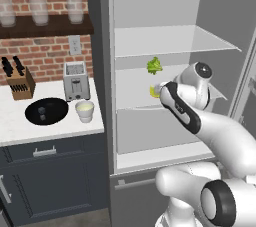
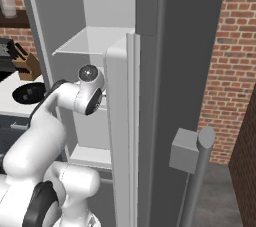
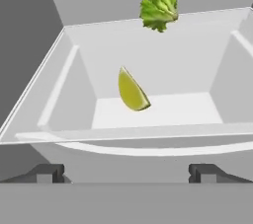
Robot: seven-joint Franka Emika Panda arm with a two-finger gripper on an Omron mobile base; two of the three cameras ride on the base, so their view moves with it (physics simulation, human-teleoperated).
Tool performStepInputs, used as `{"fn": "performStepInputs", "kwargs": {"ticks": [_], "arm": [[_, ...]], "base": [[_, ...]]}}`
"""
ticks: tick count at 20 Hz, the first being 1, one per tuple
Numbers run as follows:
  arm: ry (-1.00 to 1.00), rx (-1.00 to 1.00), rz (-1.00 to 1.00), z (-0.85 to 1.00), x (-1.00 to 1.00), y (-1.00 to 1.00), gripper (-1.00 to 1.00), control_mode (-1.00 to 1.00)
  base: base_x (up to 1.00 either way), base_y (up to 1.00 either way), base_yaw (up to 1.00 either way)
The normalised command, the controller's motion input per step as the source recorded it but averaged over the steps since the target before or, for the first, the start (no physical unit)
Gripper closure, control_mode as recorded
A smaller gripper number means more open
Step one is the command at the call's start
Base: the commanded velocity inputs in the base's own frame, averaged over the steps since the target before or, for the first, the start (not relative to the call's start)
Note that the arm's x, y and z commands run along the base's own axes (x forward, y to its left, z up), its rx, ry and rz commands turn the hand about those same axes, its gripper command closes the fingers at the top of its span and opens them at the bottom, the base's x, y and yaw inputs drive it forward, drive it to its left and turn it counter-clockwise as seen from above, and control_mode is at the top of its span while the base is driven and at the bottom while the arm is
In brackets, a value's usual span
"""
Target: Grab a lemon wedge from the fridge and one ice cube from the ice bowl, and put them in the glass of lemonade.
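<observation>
Gripper (image 3: 128,171) fingers (image 3: 47,172) spread wide, released. Lemon wedge (image 3: 132,91) sits ahead, centred betw. tips, past fridge (image 1: 165,46) shelf's front edge; free room both sides. Lettuce (image 3: 159,7) further back.

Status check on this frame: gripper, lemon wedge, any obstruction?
Gripper open, empty, short of the shelf. Lemon wedge ahead on the fridge shelf, untouched. Lettuce leaf behind it, not blocking.

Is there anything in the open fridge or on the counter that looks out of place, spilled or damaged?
Nothing stands out. In the fridge, the lemon wedge lies on a shelf with a lettuce leaf behind it. On the counter, the ice bowl, the glass of lemonade and the toaster stand upright, with no spill.
</observation>
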Motion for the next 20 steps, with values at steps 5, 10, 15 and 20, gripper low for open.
{"fn": "performStepInputs", "kwargs": {"ticks": [5, 10, 15, 20], "arm": [[0.06, 0.0, 0.02, -0.25, 0.09, 0.1, -1.0, -1.0], [0.0, 0.0, 0.05, 0.09, 0.02, 0.01, -1.0, -1.0], [0.03, 0.0, 0.04, 0.19, 0.51, 0.0, -1.0, -1.0], [0.09, 0.0, 0.06, 0.1, 0.54, -0.01, -1.0, -1.0]], "base": [[0.0, 0.0, 0.0], [0.0, 0.0, 0.0], [0.0, 0.0, 0.0], [0.0, 0.0, 0.0]]}}
